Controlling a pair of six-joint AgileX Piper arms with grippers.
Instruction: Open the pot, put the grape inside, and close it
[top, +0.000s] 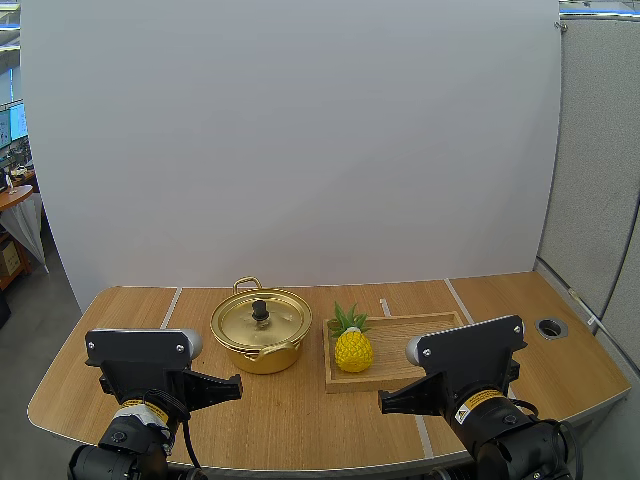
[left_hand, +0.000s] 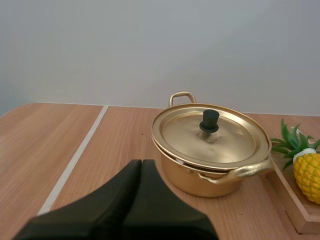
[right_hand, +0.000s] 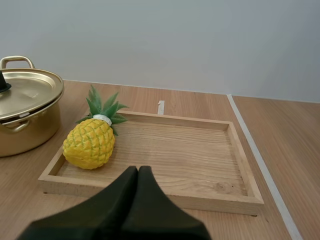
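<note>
A gold pot (top: 261, 331) (left_hand: 210, 150) (right_hand: 25, 112) stands mid-table with its lid (left_hand: 210, 135) on, a black knob (left_hand: 209, 120) on top. To its right, a wooden tray (top: 395, 375) (right_hand: 200, 160) holds a yellow toy pineapple (top: 353, 347) (right_hand: 90, 142) (left_hand: 308, 172) at its left end; I see no grape. My left gripper (top: 238, 387) (left_hand: 141, 165) is shut, near the front edge, short of the pot. My right gripper (top: 382, 401) (right_hand: 138, 171) is shut, just in front of the tray.
A round cable hole (top: 551, 327) sits in the table at the far right. Pale tape lines (left_hand: 75, 160) (right_hand: 260, 160) run across the wooden tabletop. A white backdrop stands behind the table.
</note>
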